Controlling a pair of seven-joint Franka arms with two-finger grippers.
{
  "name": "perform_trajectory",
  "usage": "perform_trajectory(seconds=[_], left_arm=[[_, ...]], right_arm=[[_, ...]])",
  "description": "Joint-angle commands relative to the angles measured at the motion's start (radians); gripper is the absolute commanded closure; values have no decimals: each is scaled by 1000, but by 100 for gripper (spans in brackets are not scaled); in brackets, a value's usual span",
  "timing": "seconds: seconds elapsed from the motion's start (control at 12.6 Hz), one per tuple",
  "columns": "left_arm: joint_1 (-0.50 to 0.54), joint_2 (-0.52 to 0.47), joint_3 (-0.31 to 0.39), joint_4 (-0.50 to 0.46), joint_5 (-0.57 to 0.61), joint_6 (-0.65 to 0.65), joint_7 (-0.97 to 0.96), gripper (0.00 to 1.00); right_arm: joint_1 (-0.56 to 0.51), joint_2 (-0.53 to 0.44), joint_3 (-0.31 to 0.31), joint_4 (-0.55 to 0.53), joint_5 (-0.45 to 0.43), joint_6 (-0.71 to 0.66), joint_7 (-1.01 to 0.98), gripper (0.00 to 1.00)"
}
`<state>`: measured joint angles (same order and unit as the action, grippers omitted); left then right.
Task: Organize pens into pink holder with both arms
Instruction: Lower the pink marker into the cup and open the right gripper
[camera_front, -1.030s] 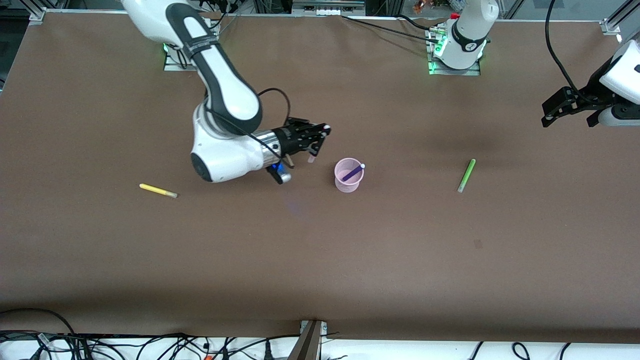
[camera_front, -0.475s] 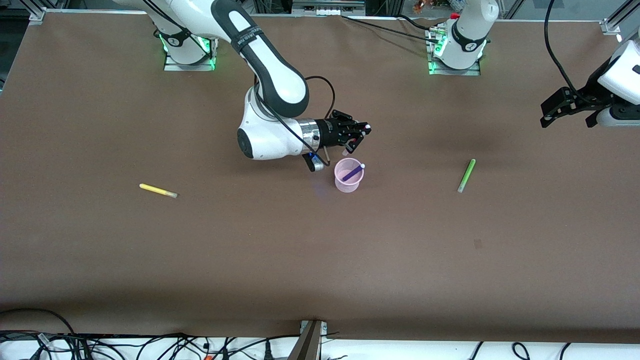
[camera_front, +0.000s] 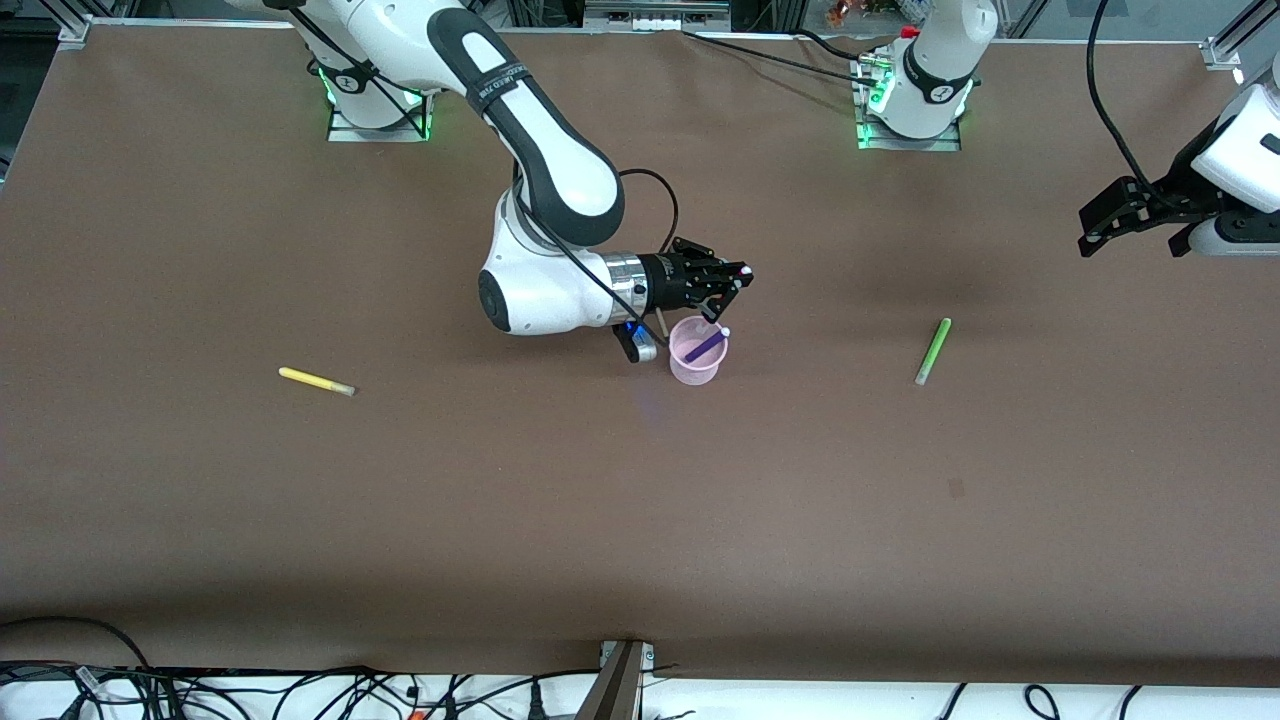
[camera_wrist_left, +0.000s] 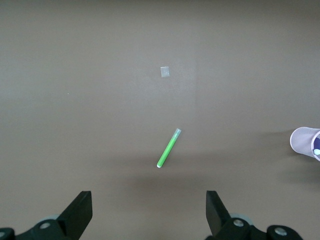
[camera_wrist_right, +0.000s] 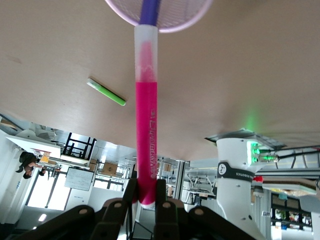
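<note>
The pink holder (camera_front: 697, 362) stands mid-table with the dark purple pen (camera_front: 707, 346) leaning inside it. My right gripper (camera_front: 735, 283) is shut on the magenta-pink pen (camera_wrist_right: 146, 125) and holds it just above the holder's rim (camera_wrist_right: 192, 14), pale cap end toward the mouth. The lime green pen (camera_front: 933, 351) lies toward the left arm's end of the table. The yellow pen (camera_front: 316, 381) lies toward the right arm's end. My left gripper (camera_front: 1105, 222) is open and empty, waiting high over the table's end. In the left wrist view its gripper (camera_wrist_left: 148, 215) is above the green pen (camera_wrist_left: 168, 148).
A small pale patch (camera_wrist_left: 165, 72) marks the brown table surface beside the green pen. The arm bases (camera_front: 908, 110) stand along the table's back edge. Cables lie off the front edge (camera_front: 300, 690).
My right gripper has carried the magenta-pink pen toward the left arm's end, from beside the holder to just above its rim. The left arm has barely moved.
</note>
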<state>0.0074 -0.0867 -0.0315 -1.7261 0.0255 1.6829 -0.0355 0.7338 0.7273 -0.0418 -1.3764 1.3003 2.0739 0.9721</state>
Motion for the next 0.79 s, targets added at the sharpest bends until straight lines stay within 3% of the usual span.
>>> perform_trajectory(seconds=[0.0,0.71], left_arm=[[5,2,-5,10,-15,1,0,0],[5,1,-5,10,-15,1,-1,0]], right_arm=[[-7,44,2,37,-16,-3,-70,100],[-7,66,2,14,-18,-12,-199,100]])
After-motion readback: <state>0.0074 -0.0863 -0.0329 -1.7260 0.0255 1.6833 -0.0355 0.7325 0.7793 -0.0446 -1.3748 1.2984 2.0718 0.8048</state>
